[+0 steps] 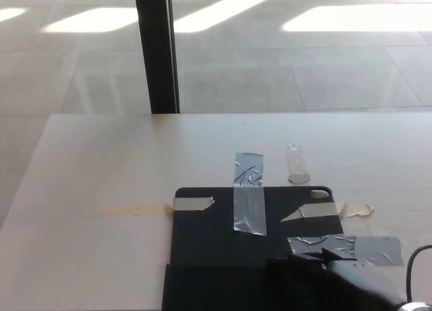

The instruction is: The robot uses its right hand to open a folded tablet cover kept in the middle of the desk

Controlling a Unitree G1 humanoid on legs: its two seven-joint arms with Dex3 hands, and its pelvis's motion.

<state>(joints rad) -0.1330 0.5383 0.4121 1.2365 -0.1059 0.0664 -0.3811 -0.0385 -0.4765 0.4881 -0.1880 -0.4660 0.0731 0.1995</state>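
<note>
The black folded tablet cover (209, 237) lies flat on the pale desk (101, 162), near its front edge and just right of centre. Strips of tape hold it down. A fold line crosses it near the front, and the strip below that line runs off the bottom of the head view. My right hand (337, 284) comes in from the bottom right. It rests over the cover's near right corner, mostly cut off by the picture's edge. Its grip on the cover is not visible. My left hand does not show.
A grey tape strip (248, 196) crosses the cover's far edge. Beige tape pieces (192, 203) (324, 211) and crinkled silver tape (344, 247) sit on its top and right side. A small clear piece (297, 164) lies behind the cover. A black pillar (156, 48) stands beyond the desk.
</note>
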